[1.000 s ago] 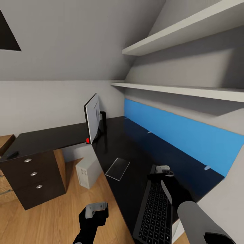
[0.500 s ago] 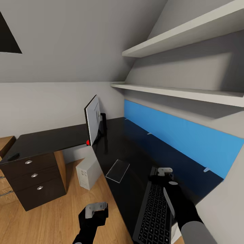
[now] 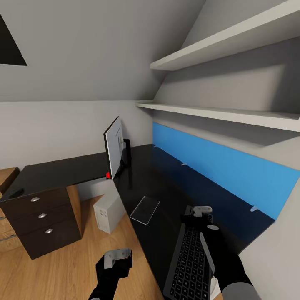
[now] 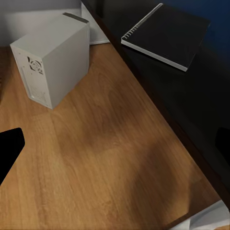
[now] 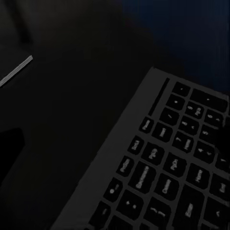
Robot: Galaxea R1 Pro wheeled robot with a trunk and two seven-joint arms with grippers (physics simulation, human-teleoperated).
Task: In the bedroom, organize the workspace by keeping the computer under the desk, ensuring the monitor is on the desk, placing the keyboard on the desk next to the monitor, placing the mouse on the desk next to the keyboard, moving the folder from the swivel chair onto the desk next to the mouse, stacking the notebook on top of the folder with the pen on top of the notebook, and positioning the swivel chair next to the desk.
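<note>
keyboard [image 3: 187, 262] on desk [image 3: 158, 187], right gripper [image 3: 202, 210] above.

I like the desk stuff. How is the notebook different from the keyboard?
The notebook is smaller and plain dark with a pale edge; the keyboard is longer and covered in keys. The notebook lies free nearer the monitor; the keyboard has the right claw at its far end. Both lie flat on the black desk.
</note>
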